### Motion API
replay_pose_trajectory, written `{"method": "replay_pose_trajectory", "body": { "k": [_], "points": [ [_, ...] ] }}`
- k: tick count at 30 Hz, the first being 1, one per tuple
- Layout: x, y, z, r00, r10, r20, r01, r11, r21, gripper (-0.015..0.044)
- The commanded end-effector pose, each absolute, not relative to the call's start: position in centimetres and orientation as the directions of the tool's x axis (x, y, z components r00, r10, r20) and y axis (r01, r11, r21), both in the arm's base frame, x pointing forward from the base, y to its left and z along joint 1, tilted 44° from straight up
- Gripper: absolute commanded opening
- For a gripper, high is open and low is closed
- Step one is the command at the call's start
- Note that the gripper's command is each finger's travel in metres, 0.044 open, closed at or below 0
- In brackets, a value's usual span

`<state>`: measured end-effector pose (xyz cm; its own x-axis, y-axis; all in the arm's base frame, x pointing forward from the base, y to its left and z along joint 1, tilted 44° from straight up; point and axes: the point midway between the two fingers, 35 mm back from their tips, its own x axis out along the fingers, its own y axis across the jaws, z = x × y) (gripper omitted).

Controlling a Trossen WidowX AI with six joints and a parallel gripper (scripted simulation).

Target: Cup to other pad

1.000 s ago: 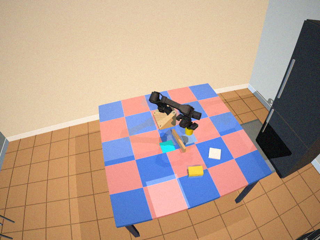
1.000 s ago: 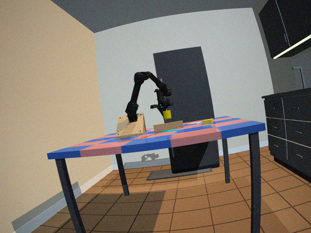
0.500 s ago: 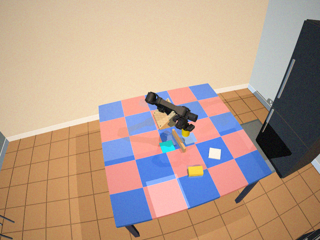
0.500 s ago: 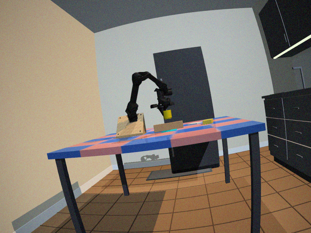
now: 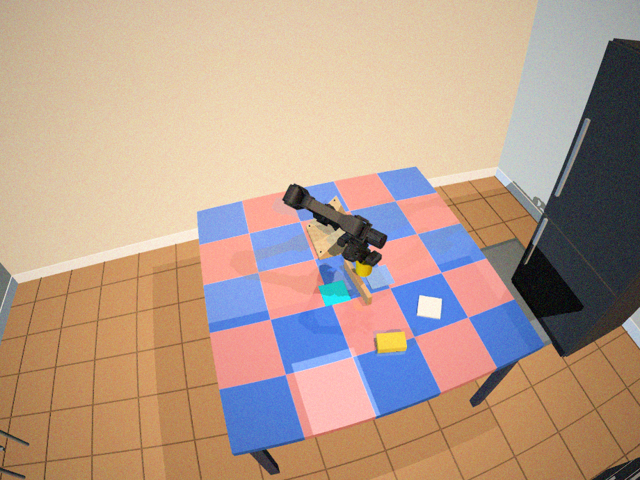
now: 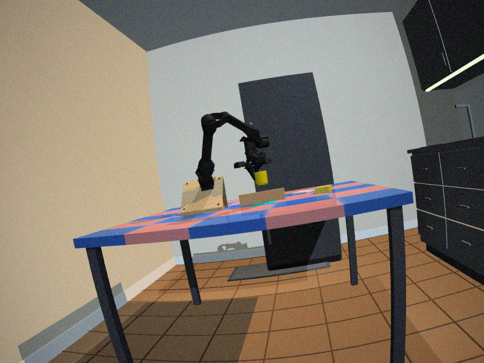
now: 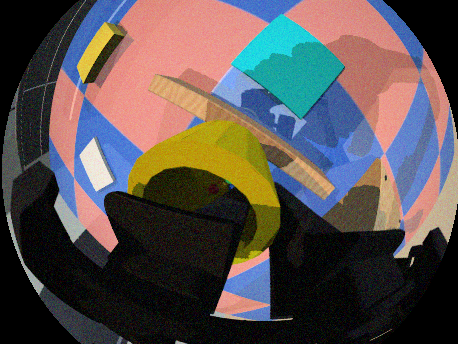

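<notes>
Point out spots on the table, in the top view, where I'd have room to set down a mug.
Room shows left of the yellow block, and between the white tile and the right edge. It's crowded around the wooden barrier, cyan pad and raised cup.
</notes>
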<state>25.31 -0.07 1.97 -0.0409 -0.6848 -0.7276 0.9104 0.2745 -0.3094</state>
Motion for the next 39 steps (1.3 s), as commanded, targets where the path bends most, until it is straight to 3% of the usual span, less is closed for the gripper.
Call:
{"method": "replay_pose_trajectory", "body": {
  "k": [1, 39],
  "points": [
    [25.2, -0.8, 2.6, -0.042, -0.689, -0.724, 0.908, 0.277, -0.316, 0.0],
    [24.9, -7.8, 9.4, -0.042, -0.692, -0.72, 0.907, 0.275, -0.318, 0.0]
  ]
}}
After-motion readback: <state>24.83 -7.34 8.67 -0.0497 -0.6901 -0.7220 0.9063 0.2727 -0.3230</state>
